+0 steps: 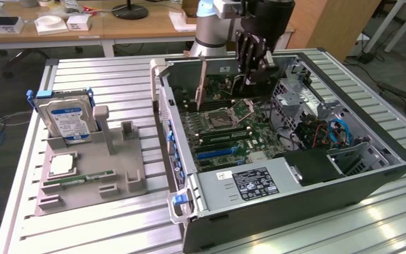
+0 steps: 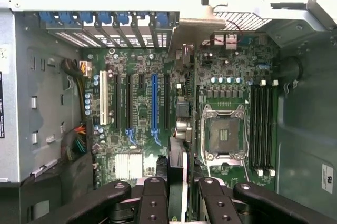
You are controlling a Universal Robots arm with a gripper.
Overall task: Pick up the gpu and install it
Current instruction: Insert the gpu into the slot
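Slatted metal tabletop (image 1: 90,69) carries an open computer case (image 1: 372,180) lying on its side, and I hang over its far end. My gripper (image 1: 251,71) pinches the gpu (image 2: 178,179) between both fingers, and my wrist camera sees the card edge-on above the motherboard (image 2: 142,71). Beneath me lie the long blue slot (image 2: 154,103), black slots beside it, the bare CPU socket (image 2: 224,132) and the RAM slots (image 2: 263,124). A metal drive cage (image 1: 295,92) stands close on the exterior view's right of my fingers, with the case's rear wall (image 1: 182,74) near on the other side. Well apart on the exterior view's left, a grey holder (image 1: 122,174) keeps the hard drive (image 1: 63,119) upright and a RAM stick (image 1: 80,179) flat.
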